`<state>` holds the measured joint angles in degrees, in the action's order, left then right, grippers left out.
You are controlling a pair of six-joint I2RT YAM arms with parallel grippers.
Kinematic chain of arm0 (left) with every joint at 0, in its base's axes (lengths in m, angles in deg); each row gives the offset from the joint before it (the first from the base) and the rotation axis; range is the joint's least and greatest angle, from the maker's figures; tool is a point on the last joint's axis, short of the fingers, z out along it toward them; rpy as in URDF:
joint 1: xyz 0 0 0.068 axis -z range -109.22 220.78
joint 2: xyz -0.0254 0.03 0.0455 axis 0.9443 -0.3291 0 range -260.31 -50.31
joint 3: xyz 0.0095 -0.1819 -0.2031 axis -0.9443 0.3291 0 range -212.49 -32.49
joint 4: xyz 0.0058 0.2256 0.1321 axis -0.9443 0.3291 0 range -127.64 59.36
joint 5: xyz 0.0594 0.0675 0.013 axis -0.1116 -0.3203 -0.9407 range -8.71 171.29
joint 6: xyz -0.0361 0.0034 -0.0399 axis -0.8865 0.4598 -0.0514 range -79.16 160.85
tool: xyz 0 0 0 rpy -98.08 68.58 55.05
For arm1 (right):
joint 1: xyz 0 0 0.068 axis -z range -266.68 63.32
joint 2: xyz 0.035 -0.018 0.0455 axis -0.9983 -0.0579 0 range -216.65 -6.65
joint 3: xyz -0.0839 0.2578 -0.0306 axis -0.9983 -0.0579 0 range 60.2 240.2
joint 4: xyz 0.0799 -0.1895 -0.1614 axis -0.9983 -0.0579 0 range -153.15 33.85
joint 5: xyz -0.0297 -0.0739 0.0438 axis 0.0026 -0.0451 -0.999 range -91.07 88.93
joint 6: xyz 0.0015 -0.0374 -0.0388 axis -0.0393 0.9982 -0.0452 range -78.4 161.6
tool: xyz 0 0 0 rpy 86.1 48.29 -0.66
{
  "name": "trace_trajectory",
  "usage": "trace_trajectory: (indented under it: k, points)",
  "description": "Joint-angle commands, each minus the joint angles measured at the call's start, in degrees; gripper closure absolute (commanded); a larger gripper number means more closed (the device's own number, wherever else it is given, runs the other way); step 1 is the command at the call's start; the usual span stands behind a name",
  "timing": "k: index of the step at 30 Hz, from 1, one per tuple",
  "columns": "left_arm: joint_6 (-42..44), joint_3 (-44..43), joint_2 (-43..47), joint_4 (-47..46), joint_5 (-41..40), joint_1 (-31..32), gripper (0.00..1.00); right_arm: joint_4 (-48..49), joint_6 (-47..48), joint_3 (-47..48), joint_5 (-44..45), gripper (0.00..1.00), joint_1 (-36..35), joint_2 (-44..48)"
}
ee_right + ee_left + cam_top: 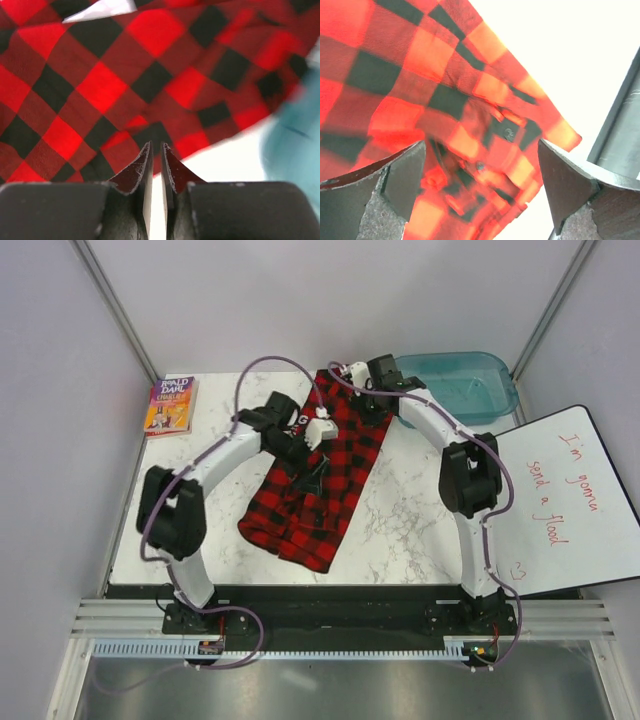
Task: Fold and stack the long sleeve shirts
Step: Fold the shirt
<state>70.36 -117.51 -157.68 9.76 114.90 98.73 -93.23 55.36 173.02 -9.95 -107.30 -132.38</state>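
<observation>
A red-and-black check long sleeve shirt [322, 502] lies in a long, partly folded strip running diagonally across the middle of the white marble table [410, 525]. My left gripper [318, 432] hovers over its upper middle. In the left wrist view this gripper [481, 145] is wide open, with rumpled shirt [420, 75] below and nothing gripped. My right gripper [352, 373] is at the shirt's far end. In the right wrist view its tips [156, 146] stand almost together with a thin slit. The shirt's edge [125, 75] lies just beyond them, and red cloth shows behind the upper part of the slit.
A colourful paperback book [170, 405] lies at the table's far left corner. A teal plastic bin [465, 385] stands at the far right, close to the right gripper. A whiteboard with red writing [575, 500] leans off the right edge.
</observation>
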Motion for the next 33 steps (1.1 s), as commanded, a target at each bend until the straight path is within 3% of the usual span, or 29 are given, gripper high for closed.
trace_trajectory:
  k: [1,8,13,17,22,26,29,33]
  points:
    - [-6.13,4.32,14.37,-1.34,11.3,-7.71,0.01,-2.21,4.52,5.3,-0.97,0.83,-6.08,-6.36]
    - [-10.18,11.17,24.65,-2.04,10.7,-24.84,0.01,3.33,11.36,6.72,11.42,0.86,-11.1,-14.7]
    - [-10.36,16.36,31.94,-2.13,10.43,-33.82,0.01,3.59,19.45,6.19,9.94,0.87,-15.22,-16.56]
    - [-8.25,21.8,38.26,-3.53,9.99,-39.62,0.01,6.05,29.03,-0.64,6.16,0.85,-19.54,-13.76]
    - [-5.71,24.72,41.02,-2.84,9.37,-39.99,0.01,7.81,42.8,-13.3,2.73,0.84,-21.13,-5.87]
    - [5.1,25.5,38.03,1.12,9.3,-37.1,0.01,10.0,47.93,-28.22,1.25,0.84,-20.07,3.1]
    - [9.24,26.73,34.61,0.07,4.29,-30.95,0.02,11.15,43.84,-30.37,-0.6,0.8,-18.49,9.26]
    - [10.29,27.71,29.51,-2.83,-0.91,-22.42,0.2,10.98,29.87,-25.29,-3.32,0.74,-13.85,13.23]
